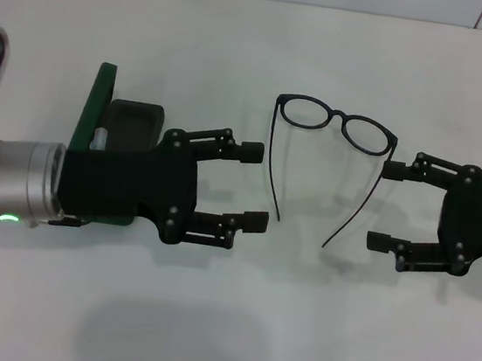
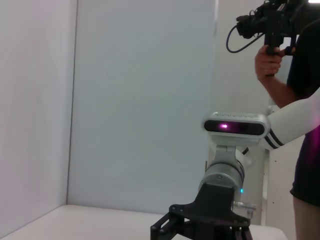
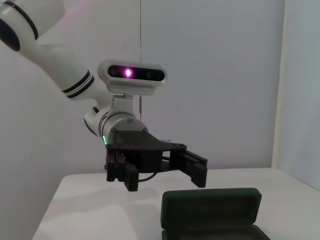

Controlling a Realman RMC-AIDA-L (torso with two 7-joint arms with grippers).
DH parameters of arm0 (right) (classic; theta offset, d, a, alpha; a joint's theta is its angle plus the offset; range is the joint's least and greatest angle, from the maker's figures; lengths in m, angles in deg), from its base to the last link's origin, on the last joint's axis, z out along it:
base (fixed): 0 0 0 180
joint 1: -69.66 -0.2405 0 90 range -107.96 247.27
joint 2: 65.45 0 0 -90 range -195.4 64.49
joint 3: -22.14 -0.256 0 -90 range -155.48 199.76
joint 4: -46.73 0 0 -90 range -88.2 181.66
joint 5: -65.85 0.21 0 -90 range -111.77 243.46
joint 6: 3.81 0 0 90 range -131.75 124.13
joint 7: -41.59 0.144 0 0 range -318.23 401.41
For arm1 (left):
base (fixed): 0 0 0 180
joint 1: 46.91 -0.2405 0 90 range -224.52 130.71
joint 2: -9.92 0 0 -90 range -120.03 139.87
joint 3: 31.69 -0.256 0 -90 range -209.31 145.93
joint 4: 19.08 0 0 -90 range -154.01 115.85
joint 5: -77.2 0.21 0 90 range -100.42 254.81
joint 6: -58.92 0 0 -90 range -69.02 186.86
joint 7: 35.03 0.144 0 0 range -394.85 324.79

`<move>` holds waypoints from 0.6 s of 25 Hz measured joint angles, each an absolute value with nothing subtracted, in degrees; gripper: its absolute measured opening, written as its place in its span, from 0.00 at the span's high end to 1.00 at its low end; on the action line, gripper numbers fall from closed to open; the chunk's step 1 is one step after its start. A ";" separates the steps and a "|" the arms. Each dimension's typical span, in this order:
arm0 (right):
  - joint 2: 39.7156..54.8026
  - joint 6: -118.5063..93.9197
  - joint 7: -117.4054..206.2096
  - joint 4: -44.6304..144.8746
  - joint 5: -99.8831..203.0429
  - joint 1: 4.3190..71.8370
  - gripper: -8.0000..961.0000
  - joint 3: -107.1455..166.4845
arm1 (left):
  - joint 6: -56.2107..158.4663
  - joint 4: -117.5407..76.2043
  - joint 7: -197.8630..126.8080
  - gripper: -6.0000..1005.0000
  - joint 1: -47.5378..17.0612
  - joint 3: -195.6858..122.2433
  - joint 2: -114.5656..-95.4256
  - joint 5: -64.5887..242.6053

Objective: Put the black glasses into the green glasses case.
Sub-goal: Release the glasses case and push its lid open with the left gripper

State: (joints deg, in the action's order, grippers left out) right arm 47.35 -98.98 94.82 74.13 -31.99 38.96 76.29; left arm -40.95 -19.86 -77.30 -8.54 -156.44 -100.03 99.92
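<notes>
Your left gripper [image 1: 256,188] and its arm hide most of the case [image 1: 100,110] from the head camera; only the upright lid's edge and one corner of the tray show. The right wrist view cuts the case [image 3: 212,210] off at the frame's lower edge. In the left wrist view, the right gripper [image 2: 200,227] is cut off low, fingertips out of frame.
</notes>
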 joint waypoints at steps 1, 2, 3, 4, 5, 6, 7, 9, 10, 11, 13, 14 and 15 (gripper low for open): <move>47.48 -98.98 94.59 74.14 -31.99 39.03 0.08 76.28 | -41.08 -19.82 -77.19 0.19 -8.56 -156.49 -100.04 99.92; 47.59 -99.00 94.46 74.17 -31.99 39.06 0.08 76.29 | -41.19 -19.88 -77.19 0.19 -8.55 -156.48 -100.02 99.92; 47.61 -99.02 94.39 74.26 -31.99 39.08 0.08 76.27 | -41.30 -20.02 -77.18 0.19 -8.56 -156.46 -99.97 99.92; 47.65 -99.06 94.30 74.32 -31.99 39.08 0.08 76.26 | -41.36 -20.16 -77.16 0.19 -8.53 -156.45 -99.94 99.93; 47.64 -99.06 94.23 74.32 -31.98 39.06 0.08 76.25 | -41.36 -20.28 -77.16 0.19 -8.43 -156.45 -99.92 99.93; 47.62 -98.97 94.18 74.32 -31.99 39.01 0.08 76.24 | -41.36 -20.31 -77.16 0.19 -8.32 -156.45 -99.91 99.94; 47.61 -98.90 94.09 74.33 -31.99 38.97 0.08 76.24 | -41.36 -20.26 -77.19 0.19 -8.16 -156.46 -99.91 99.94; 47.61 -98.70 93.58 74.33 -31.99 38.98 0.08 76.26 | -41.36 -20.13 -77.34 0.19 -8.05 -156.37 -99.91 99.95; 47.60 -98.65 93.44 74.33 -31.99 38.99 0.08 76.26 | -41.36 -20.11 -77.37 0.19 -8.09 -156.24 -99.91 99.89; 47.54 -98.63 93.30 74.33 -31.99 38.99 0.08 76.27 | -41.36 -20.10 -77.61 0.19 -8.26 -155.80 -99.93 99.23; 47.32 -98.63 93.26 74.33 -31.98 39.01 0.08 76.28 | -41.24 -19.99 -79.27 0.19 -8.46 -154.35 -99.94 96.80; 47.22 -98.63 93.27 74.33 -31.99 39.01 0.08 76.28 | -40.86 -19.87 -81.03 0.19 -8.50 -153.45 -99.83 95.57; 47.11 -98.63 93.27 74.33 -31.98 39.02 0.08 76.28 | -40.21 -19.69 -84.07 0.19 -8.33 -152.34 -99.34 93.94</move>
State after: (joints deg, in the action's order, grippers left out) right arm 47.11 -98.63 93.27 74.33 -31.98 39.02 76.28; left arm -40.21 -19.69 -84.07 -8.33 -152.34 -99.34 93.94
